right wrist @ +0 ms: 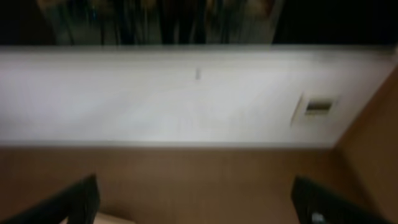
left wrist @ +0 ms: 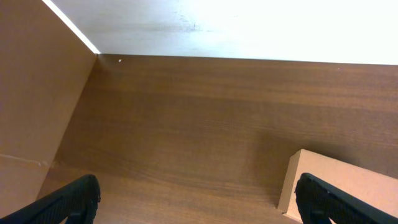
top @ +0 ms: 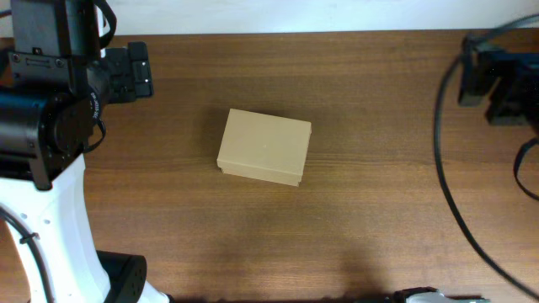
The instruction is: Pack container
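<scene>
Wood-grain brown, the table [top: 370,210] filled nearly the whole overhead view, with a white wall [top: 295,15] running along its 12 o'clock edge. In the left wrist view a plain brown side panel [left wrist: 31,93] stood at 9 o'clock, meeting the table and the wall in a corner.

The left arm [top: 50,210], white in its lower link and black above, took up the 9 o'clock side of the overhead view from top to bottom. The right arm [top: 505,84], dark and partly cut off by the frame, sat at 2 o'clock, and a black cable [top: 446,185] looped down from it toward 5 o'clock.

The container [top: 264,146] lay near the middle of the table, its flap lid down, well apart from both arms. Its near corner showed at 4 o'clock in the left wrist view [left wrist: 348,180], just behind the finger on that side.

The left gripper [left wrist: 198,186] was spread wide above bare table, with nothing between its fingers [left wrist: 68,205]. The right gripper [right wrist: 196,193], seen in a blurred picture facing the wall, was likewise spread wide and held nothing, its fingers [right wrist: 81,199] low at 7 and 5 o'clock.
</scene>
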Robot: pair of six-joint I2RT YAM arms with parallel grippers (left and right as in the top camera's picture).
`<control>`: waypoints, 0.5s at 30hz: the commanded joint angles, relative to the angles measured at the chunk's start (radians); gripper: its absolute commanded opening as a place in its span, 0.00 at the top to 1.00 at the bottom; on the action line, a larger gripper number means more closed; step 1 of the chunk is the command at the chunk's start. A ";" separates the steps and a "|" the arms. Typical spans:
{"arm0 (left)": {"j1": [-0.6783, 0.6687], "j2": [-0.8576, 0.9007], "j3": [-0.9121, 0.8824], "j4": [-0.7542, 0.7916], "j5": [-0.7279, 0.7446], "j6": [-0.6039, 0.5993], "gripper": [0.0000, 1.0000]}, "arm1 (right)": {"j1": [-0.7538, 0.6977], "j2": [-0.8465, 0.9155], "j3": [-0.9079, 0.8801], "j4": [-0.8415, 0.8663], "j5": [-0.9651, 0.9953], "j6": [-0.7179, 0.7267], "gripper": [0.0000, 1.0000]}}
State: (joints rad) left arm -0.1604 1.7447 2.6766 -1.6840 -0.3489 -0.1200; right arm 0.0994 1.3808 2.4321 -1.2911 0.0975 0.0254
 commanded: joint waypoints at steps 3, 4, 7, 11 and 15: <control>0.003 0.000 0.008 -0.003 -0.014 0.002 0.00 | -0.002 -0.203 -0.348 0.232 0.046 -0.003 0.01; 0.003 0.000 0.008 -0.003 -0.014 0.002 0.00 | -0.002 -0.241 -0.412 0.282 0.046 -0.003 0.00; 0.003 0.000 0.008 -0.003 -0.014 0.002 0.00 | -0.002 -0.357 -0.604 0.409 0.046 -0.003 0.01; 0.003 0.000 0.008 -0.003 -0.014 0.002 0.00 | -0.002 -0.536 -0.889 0.551 0.046 -0.003 0.01; 0.003 0.000 0.008 -0.003 -0.014 0.002 0.00 | -0.002 -0.708 -1.170 0.702 0.046 -0.003 0.01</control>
State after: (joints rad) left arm -0.1604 1.7447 2.6766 -1.6840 -0.3492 -0.1196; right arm 0.0994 0.7620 1.3983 -0.6365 0.1253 0.0231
